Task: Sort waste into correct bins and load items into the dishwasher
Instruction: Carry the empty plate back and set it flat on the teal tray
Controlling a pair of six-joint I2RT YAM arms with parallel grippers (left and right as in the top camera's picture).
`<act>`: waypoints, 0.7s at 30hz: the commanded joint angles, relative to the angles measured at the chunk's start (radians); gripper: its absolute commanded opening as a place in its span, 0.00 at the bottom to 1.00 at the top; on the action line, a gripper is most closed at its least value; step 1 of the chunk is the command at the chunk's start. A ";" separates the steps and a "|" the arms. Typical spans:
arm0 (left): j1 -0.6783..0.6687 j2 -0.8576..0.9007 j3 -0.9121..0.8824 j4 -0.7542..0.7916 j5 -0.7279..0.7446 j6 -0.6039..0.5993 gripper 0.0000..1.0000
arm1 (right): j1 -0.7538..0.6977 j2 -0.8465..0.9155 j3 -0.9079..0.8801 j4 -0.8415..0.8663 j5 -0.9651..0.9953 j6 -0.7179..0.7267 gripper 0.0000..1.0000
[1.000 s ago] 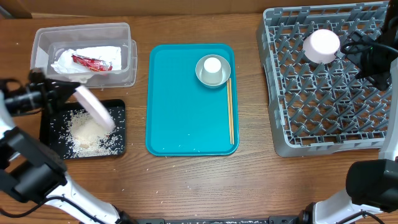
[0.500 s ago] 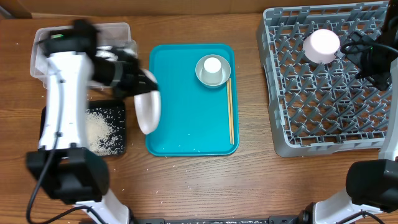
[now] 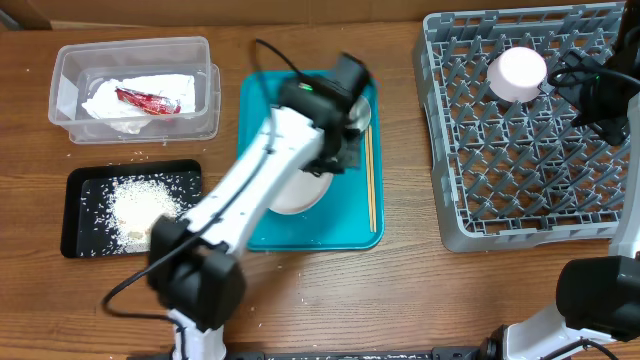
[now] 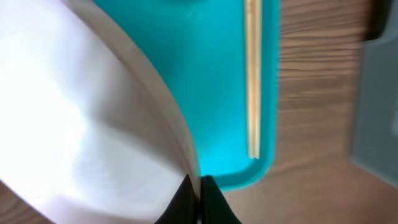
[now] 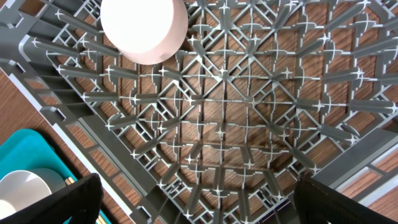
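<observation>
**Item:** large white plate [image 4: 81, 124].
**Location:** tilted over the teal tray [image 3: 350, 228], left of the chopsticks [image 3: 371, 180]. Whether its lower edge touches the tray cannot be told.
**Holder:** your left gripper [image 4: 199, 200], clenched on the plate's rim.
**Step in hand, by judgement:** setting the plate down on the teal tray.
**Next move calls for:** lowering the plate onto the tray, left of the chopsticks. Then let go of the plate. An upside-down white bowl is in the rack's far corner.
**Right gripper** [image 5: 196, 183]: spread wide, grasping nothing, above the rack.
**Also on the tray:** metal bowl [image 3: 366, 112], partly under the arm.
**Waste:** rice [image 3: 140, 205] in the black tray [image 3: 75, 215]. Napkin [image 3: 150, 85] and red wrapper [image 3: 145, 100] in the clear tub [image 3: 65, 70].
</observation>
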 commanded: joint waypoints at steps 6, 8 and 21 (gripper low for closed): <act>-0.056 0.179 0.001 -0.017 -0.135 -0.127 0.04 | -0.001 -0.012 0.018 0.006 0.010 -0.001 1.00; -0.056 0.205 0.001 -0.014 -0.115 -0.128 0.04 | -0.001 -0.012 0.018 0.006 0.010 -0.001 1.00; -0.042 0.229 0.023 0.003 -0.111 -0.076 0.63 | -0.001 -0.012 0.018 0.006 0.010 -0.001 1.00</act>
